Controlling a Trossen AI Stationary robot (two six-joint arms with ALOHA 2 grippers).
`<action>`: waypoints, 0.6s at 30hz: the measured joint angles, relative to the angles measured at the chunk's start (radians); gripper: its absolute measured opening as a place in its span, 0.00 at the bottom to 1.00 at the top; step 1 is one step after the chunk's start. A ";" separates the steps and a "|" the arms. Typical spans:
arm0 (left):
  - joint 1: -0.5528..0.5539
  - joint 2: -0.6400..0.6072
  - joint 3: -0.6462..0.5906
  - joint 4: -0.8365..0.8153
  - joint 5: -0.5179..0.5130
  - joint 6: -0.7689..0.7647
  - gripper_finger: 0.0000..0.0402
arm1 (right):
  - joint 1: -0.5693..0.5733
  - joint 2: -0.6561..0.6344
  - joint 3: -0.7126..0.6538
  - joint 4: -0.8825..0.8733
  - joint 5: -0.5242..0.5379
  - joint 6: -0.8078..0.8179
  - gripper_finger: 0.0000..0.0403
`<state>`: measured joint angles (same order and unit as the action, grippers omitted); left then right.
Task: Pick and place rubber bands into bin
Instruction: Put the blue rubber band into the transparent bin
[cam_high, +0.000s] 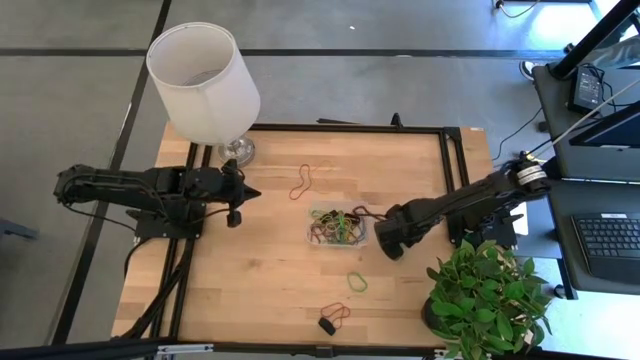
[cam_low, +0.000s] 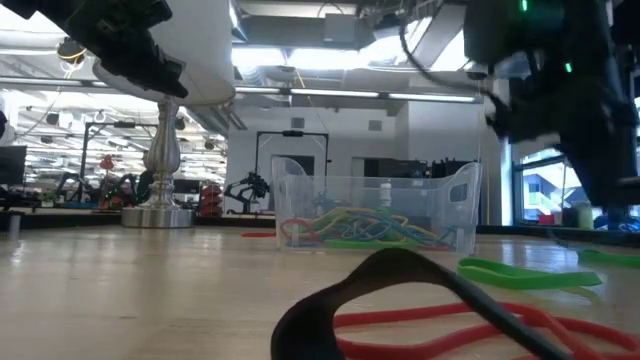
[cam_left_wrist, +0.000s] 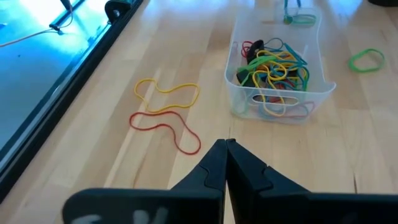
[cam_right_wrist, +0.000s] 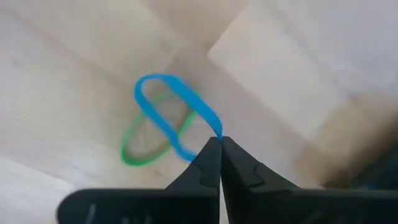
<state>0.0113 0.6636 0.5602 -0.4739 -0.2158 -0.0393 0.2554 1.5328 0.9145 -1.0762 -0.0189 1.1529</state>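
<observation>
We see the worktop (cam_high: 260, 280) carrying a white lampshade (cam_high: 203, 70) at its far left corner and a potted plant (cam_high: 490, 300) at its near right corner. Near the worktop's middle sits the bin (cam_high: 337, 226), its long axis running left to right, holding a tangle of coloured rubber bands (cam_left_wrist: 273, 65). Our right end effector (cam_right_wrist: 219, 144), just right of the bin, pinches a blue band (cam_right_wrist: 177, 112) with a green band (cam_right_wrist: 146, 140) beneath it. The left end effector (cam_left_wrist: 225, 146) hovers by the left edge, fingers pressed together, empty. Loose yellow and red bands (cam_left_wrist: 165, 115) lie toward the far edge; others lie toward the near edge.
</observation>
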 joint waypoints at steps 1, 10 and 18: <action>0.000 0.000 0.000 0.000 0.000 0.000 0.01 | 0.000 -0.014 0.023 -0.028 0.019 0.009 0.01; 0.000 0.000 0.000 0.007 0.000 0.000 0.01 | -0.003 -0.041 0.259 -0.159 0.182 0.008 0.00; 0.000 0.000 0.000 0.008 0.000 0.000 0.01 | -0.040 -0.041 0.381 -0.031 0.341 -0.101 0.00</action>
<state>0.0113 0.6636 0.5602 -0.4664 -0.2157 -0.0395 0.2155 1.4914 1.2950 -1.1070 0.3219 1.0523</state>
